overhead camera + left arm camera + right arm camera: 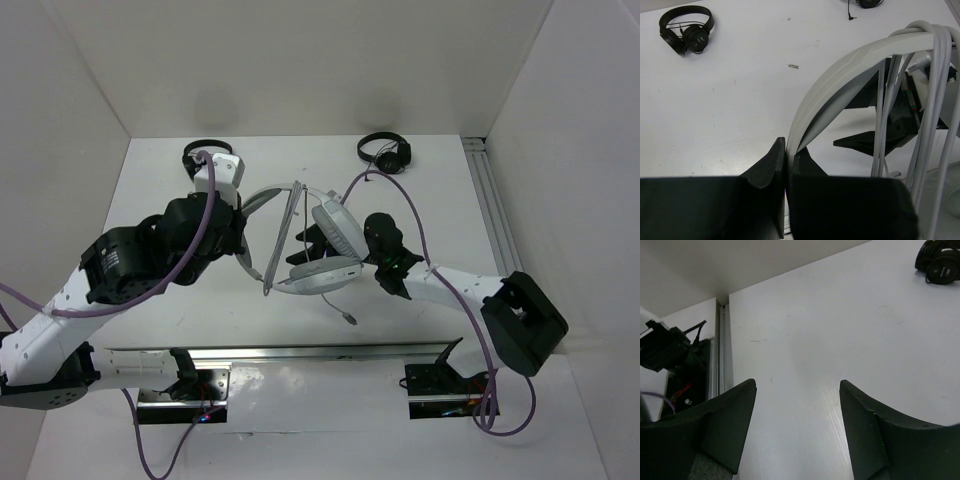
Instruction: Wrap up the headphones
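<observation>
The white and light-grey headphones (325, 250) are held up at the table's middle. Their grey cable (284, 232) runs in several strands across the headband, and its plug end (350, 318) hangs near the table. My left gripper (243, 256) is shut on the headband's left end; in the left wrist view the gripper (786, 152) pinches the headband (850, 65), with the cable strands (935, 100) to the right. My right gripper (305, 246) is open beside the earcups, and in its own view the gripper (797, 390) holds nothing over bare table.
Two small black headphones lie at the back: one at back left (203, 151), partly behind my left arm, and one at back right (385, 152). A metal rail (300, 352) runs along the near edge and another (495, 210) along the right wall.
</observation>
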Available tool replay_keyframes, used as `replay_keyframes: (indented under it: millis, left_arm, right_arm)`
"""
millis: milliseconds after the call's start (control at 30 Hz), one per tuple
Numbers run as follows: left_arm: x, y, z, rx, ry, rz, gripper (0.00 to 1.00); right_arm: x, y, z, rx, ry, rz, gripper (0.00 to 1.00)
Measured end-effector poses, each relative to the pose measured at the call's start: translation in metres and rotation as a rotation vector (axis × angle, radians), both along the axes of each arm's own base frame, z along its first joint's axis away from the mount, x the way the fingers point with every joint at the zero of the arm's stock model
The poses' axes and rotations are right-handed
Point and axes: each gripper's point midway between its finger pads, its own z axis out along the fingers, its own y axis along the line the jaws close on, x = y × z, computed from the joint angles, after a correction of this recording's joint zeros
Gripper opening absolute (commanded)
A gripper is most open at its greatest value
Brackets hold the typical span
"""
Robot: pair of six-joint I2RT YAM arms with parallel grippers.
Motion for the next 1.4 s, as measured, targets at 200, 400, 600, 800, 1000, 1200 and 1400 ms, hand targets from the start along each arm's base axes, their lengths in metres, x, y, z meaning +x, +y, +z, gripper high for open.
replay_keyframes:
  millis: [200,400,600,800,1000,1200,1400]
  left_arm:
    - [-0.005,-0.001,0.003,-0.034,0.009,-0.019,0.0]
    - [-0.007,-0.002,0.005,-0.044,0.013,-0.032,0.0]
    - [-0.001,0.007,0.007,-0.048,0.008,0.006,0.0]
    - [0.014,0.025,0.006,-0.049,0.014,0.093,0.0]
    - [0.02,0.031,0.003,-0.042,0.028,0.107,0.0]
    - [0.02,0.031,0.004,-0.056,0.038,0.096,0.0]
    - [0.018,0.031,0.023,-0.099,0.006,0.084,0.0]
  right_arm:
    - [0.009,0.002,-0.023,-0.037,0.031,-0.081,0.89]
    - [0.027,-0.023,-0.033,-0.032,0.054,-0.281,0.9]
    - [0.03,-0.034,-0.007,0.039,0.018,-0.327,0.9]
    - [0.023,-0.032,-0.009,0.02,-0.005,-0.286,0.9]
    - [0.023,-0.026,-0.025,-0.026,-0.02,-0.306,0.92]
    - [0.04,-0.008,-0.08,-0.154,0.031,-0.331,0.83]
    - [0.039,-0.003,-0.128,-0.23,0.1,-0.311,0.01]
